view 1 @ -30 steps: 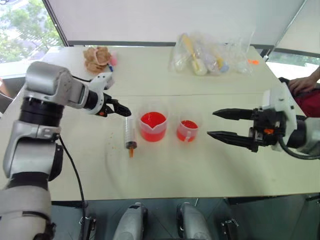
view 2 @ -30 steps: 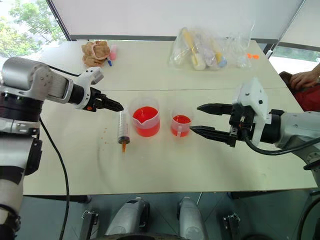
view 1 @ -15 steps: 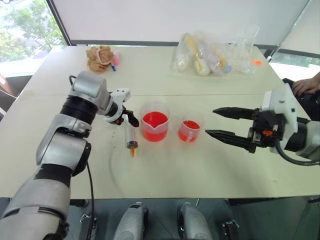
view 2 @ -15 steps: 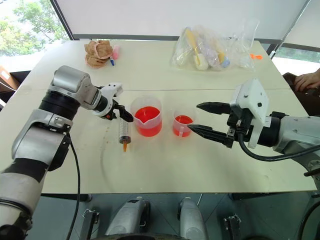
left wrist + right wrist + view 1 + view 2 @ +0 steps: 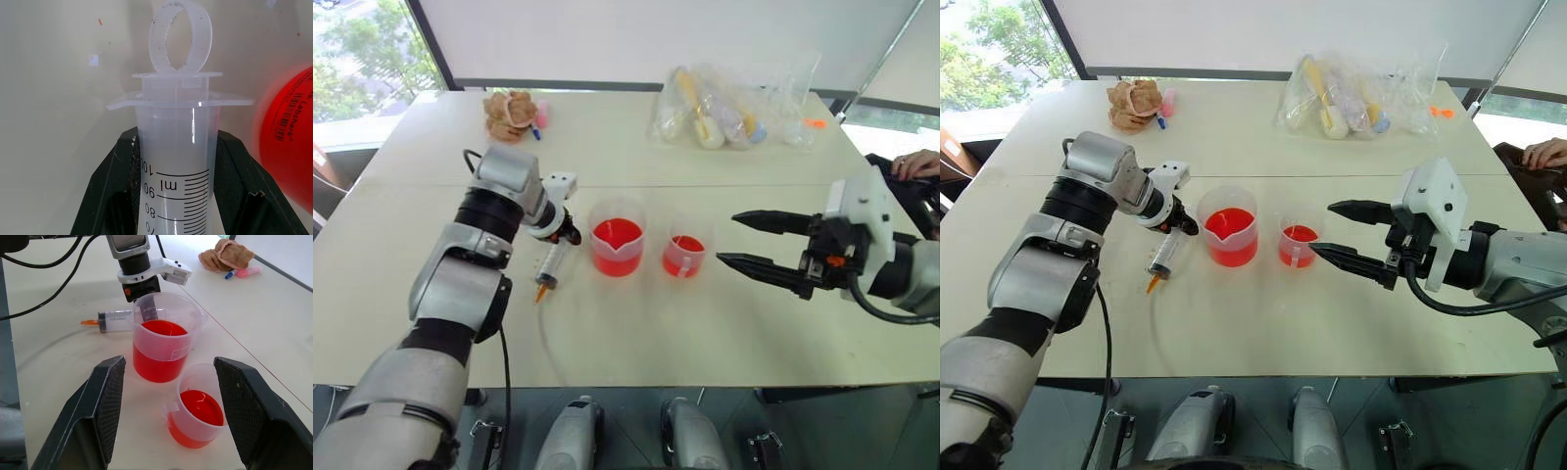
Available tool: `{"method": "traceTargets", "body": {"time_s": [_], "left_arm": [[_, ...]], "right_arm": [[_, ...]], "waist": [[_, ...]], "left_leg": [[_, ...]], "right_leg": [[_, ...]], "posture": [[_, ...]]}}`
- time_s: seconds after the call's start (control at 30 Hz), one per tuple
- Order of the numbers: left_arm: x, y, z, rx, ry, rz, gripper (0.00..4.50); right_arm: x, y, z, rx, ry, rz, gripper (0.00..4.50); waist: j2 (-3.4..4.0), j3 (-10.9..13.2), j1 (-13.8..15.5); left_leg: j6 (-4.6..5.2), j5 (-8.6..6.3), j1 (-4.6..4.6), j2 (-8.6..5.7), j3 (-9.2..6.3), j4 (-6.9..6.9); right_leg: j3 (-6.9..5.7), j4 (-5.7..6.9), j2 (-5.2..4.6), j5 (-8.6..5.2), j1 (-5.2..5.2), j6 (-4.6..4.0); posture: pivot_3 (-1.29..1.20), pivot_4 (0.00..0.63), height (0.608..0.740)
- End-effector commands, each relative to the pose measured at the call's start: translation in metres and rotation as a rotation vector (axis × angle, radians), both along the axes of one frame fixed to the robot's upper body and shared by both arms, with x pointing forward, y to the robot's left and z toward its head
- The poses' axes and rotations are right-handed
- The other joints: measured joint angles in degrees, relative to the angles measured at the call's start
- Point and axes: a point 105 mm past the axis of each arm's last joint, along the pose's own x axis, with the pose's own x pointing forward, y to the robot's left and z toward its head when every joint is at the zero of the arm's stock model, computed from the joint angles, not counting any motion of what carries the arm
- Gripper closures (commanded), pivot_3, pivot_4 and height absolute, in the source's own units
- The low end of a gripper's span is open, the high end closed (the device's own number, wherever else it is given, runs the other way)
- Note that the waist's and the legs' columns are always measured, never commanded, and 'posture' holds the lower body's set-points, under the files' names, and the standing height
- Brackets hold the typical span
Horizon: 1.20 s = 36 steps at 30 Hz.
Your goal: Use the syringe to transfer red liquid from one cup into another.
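The syringe [image 5: 551,264] lies slanted on the table left of the cups, its orange tip [image 5: 540,293] toward the near edge. My left gripper [image 5: 566,233] is shut on its barrel [image 5: 176,161] just below the flange, with the plunger ring past the fingers [image 5: 112,186]. The larger spouted cup [image 5: 615,245] holds red liquid [image 5: 164,328]. To its right stands the smaller cup [image 5: 683,257], over half full of red. My right gripper [image 5: 726,237] hovers open to the right of the small cup, with nothing between its fingers [image 5: 105,411].
A clear bag of items [image 5: 729,103] lies at the back of the table. A brown crumpled thing [image 5: 509,113] and a pink marker [image 5: 540,116] sit at the back left. A person's hand [image 5: 915,162] rests at the right edge.
My left gripper came down onto the syringe's plunger end and shut on its barrel. The syringe swung so its orange tip shifted left. The right arm stayed put.
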Motion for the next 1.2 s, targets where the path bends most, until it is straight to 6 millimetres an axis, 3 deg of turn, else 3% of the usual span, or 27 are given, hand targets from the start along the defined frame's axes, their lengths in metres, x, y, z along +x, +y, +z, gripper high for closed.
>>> {"method": "traceTargets", "body": {"time_s": [0.03,0.1,0.27,0.33,0.4,0.53,0.63,0.83,0.97,1.2], "left_arm": [[0.007,0.011,0.035,-0.055,-0.145,-0.032,3.09],[0.007,0.011,0.062,-0.098,-0.254,-0.104,3.09],[0.008,0.017,0.145,-0.280,-0.681,-0.206,3.09],[-0.001,0.014,0.175,-0.374,-0.887,-0.279,3.09],[-0.014,0.007,0.192,-0.429,-1.054,-0.360,3.09],[-0.024,-0.007,0.189,-0.507,-1.112,-0.387,3.09],[-0.041,-0.031,0.181,-0.593,-1.162,-0.502,3.09],[-0.062,-0.060,0.168,-0.694,-1.148,-0.616,3.09],[-0.065,-0.066,0.156,-0.668,-1.133,-0.630,3.09],[-0.051,-0.046,0.158,-0.653,-1.142,-0.498,3.09]], "right_arm": [[-0.002,-0.002,0.009,0.015,-0.043,0.002,1.49],[-0.001,-0.006,0.012,0.036,-0.049,-0.009,1.49],[0.010,0.001,0.043,0.153,-0.178,-0.002,1.49],[0.016,0.002,0.056,0.183,-0.240,-0.007,1.49],[0.023,0.003,0.066,0.196,-0.294,-0.016,1.49],[0.033,0.010,0.083,0.242,-0.374,-0.009,1.49],[0.042,0.033,0.097,0.284,-0.460,0.031,1.49],[0.062,0.059,0.103,0.231,-0.577,0.054,1.49],[0.071,0.061,0.102,0.202,-0.616,0.045,1.49],[0.073,0.054,0.094,0.216,-0.595,0.029,1.49]], "waist": [[-0.02,0.01,-0.09],[-0.13,0.09,-0.56],[-0.09,0.08,-0.42],[-0.09,0.08,-0.28],[-0.07,0.07,-0.20],[-0.08,0.07,0.19],[-0.09,0.07,-0.25],[-0.09,0.07,-0.40],[-0.09,0.07,-0.22],[-0.09,0.07,-0.32]], "left_leg": [[0.00,0.00,-0.02,0.01,0.00,0.00],[-0.03,0.02,-0.10,0.04,0.04,-0.03],[-0.18,0.10,-0.12,0.05,0.05,-0.07],[-0.18,0.10,-0.12,0.05,0.05,-0.07],[-0.43,0.23,-0.11,0.05,0.07,-0.08],[-0.47,0.26,-0.12,-0.01,0.10,-0.10],[-0.45,0.25,-0.13,-0.04,0.17,-0.06],[-0.45,0.25,-0.13,0.01,0.14,-0.08],[-0.44,0.25,-0.13,-0.01,0.14,-0.07],[-0.41,0.24,-0.13,0.01,0.12,-0.07]], "right_leg": [[0.00,0.00,0.00,0.00,-0.05,0.00],[0.04,0.08,0.01,0.01,-0.23,-0.01],[0.08,0.13,-0.04,0.02,-0.35,-0.03],[0.08,0.11,-0.06,0.03,-0.34,-0.05],[0.08,0.07,-0.09,0.03,-0.33,-0.05],[0.06,0.04,-0.17,0.04,-0.31,-0.05],[0.08,0.04,-0.16,0.04,-0.31,-0.04],[0.08,0.09,-0.05,0.04,-0.37,-0.04],[0.08,0.08,-0.05,0.04,-0.35,-0.03],[0.07,0.08,-0.01,0.04,-0.35,-0.03]], "posture": [[0.00,0.150,0.740],[0.00,0.150,0.740],[0.00,0.150,0.740],[0.00,0.150,0.740],[0.00,0.150,0.740],[0.00,0.150,0.740],[0.00,0.150,0.740],[0.00,0.150,0.740],[0.00,0.150,0.740],[0.00,0.150,0.740]]}}
